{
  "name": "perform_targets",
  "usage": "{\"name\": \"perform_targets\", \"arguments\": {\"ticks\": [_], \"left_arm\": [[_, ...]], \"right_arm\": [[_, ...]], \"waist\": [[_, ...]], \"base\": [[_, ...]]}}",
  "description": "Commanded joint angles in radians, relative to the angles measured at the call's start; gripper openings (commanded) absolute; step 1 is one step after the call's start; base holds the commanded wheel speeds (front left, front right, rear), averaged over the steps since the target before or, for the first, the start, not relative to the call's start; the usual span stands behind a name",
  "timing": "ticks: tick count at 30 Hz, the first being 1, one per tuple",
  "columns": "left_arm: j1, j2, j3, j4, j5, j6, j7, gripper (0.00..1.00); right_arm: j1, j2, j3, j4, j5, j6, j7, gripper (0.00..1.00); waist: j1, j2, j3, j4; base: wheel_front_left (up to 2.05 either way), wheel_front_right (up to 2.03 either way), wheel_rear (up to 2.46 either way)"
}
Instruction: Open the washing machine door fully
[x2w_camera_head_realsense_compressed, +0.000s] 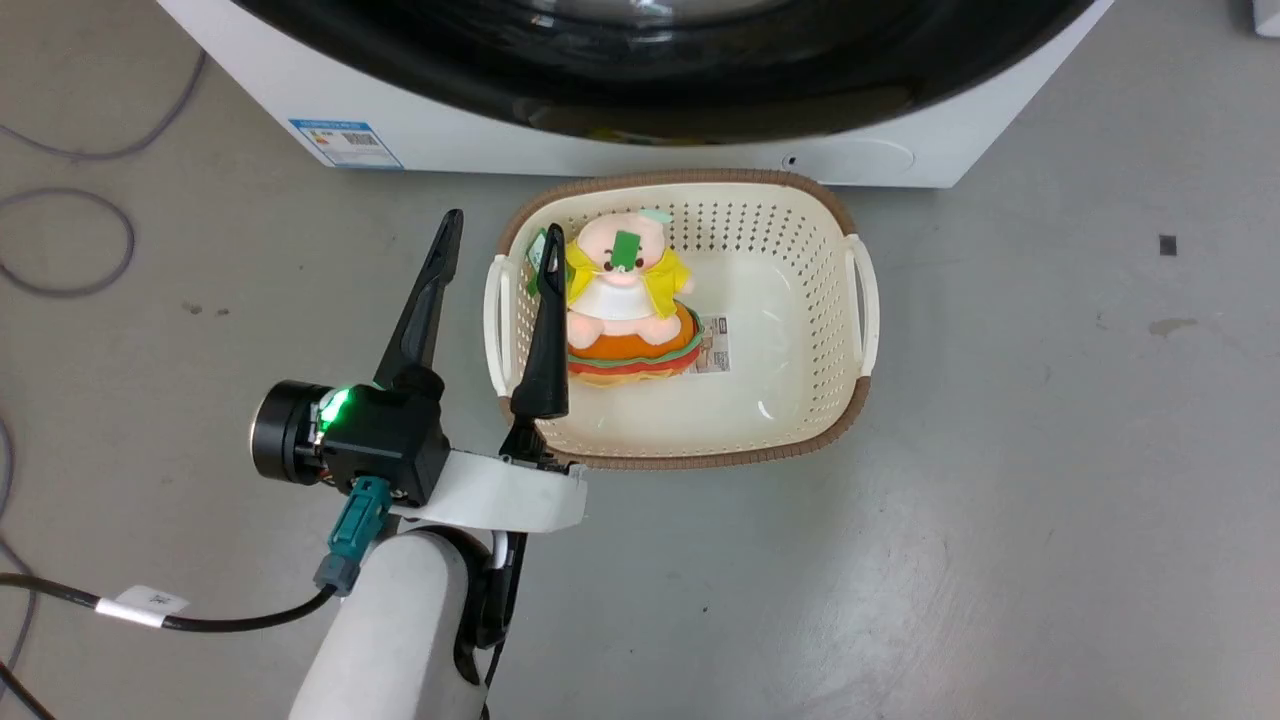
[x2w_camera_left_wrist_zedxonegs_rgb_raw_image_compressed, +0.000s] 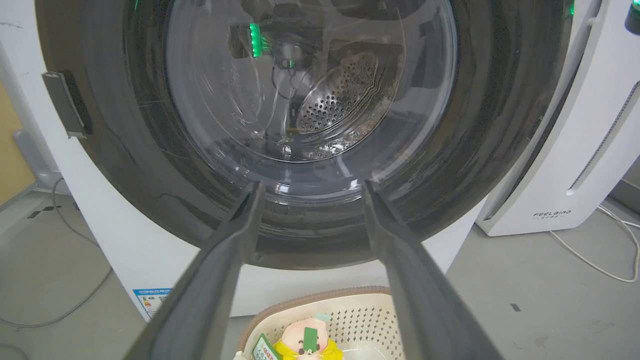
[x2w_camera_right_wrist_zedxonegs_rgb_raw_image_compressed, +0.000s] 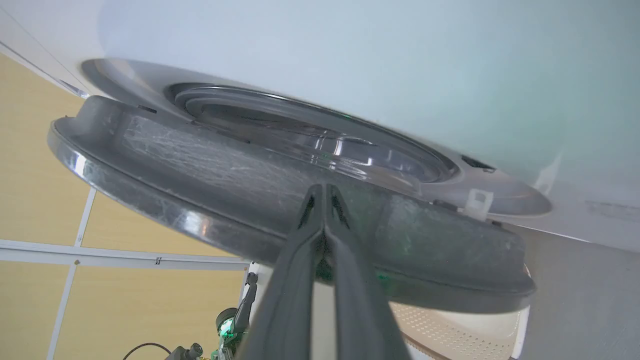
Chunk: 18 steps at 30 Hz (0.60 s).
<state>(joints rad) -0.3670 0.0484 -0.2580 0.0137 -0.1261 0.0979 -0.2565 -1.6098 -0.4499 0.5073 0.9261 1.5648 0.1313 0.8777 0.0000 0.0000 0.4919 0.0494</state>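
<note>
Black fingers of left pincer (x2w_camera_head_realsense_compressed: 503, 222) spread wide, nothing held. It hangs over the floor (x2w_camera_head_realsense_compressed: 1000, 500) at the left edge of a cream perforated basket (x2w_camera_head_realsense_compressed: 862, 300); in head view one finger overlaps the basket rim. Left wrist view: fingers aim at the lower arc of the washing machine door (x2w_camera_left_wrist_zedxonegs_rgb_raw_image_compressed: 480, 150), apart from it. Right pincer (x2w_camera_right_wrist_zedxonegs_rgb_raw_image_compressed: 325, 189): fingers pressed together, nothing seen between them, tips at the door's inner rim, contact unclear. Door ajar, swung partway off the white washing machine (x2w_camera_right_wrist_zedxonegs_rgb_raw_image_compressed: 350, 60), with a gap along the front. Basket sits on floor just before the machine, plush toy (x2w_camera_head_realsense_compressed: 625, 300) inside. Blue label (x2w_camera_head_realsense_compressed: 345, 143) at machine's lower corner. White FEELBIRD appliance (x2w_camera_left_wrist_zedxonegs_rgb_raw_image_compressed: 590, 150) just beside machine.
</note>
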Motion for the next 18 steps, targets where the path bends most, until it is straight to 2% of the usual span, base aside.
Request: {"name": "perform_targets", "arguments": {"ticks": [1, 10, 18], "left_arm": [[-0.002, 0.002, -0.001, 0.003, -0.004, 0.001, -0.005, 1.00], [0.010, 0.002, -0.001, 0.019, -0.007, -0.002, -0.005, 1.00], [0.052, 0.002, -0.002, 0.048, -0.008, -0.011, -0.005, 1.00]], "right_arm": [[0.029, -0.003, 0.005, -0.005, 0.007, -0.001, 0.007, 0.00], [0.120, -0.005, 0.013, -0.056, 0.025, -0.001, 0.045, 0.00], [0.255, -0.001, 0.017, -0.104, 0.057, -0.001, 0.059, 0.00]], "waist": [[0.0000, 0.0000, -0.004, -0.001], [0.0000, 0.0000, -0.041, -0.007], [0.0000, 0.0000, -0.127, -0.004]], "base": [[0.00, 0.00, 0.00], [0.00, 0.00, 0.00], [0.00, 0.00, 0.00]]}}
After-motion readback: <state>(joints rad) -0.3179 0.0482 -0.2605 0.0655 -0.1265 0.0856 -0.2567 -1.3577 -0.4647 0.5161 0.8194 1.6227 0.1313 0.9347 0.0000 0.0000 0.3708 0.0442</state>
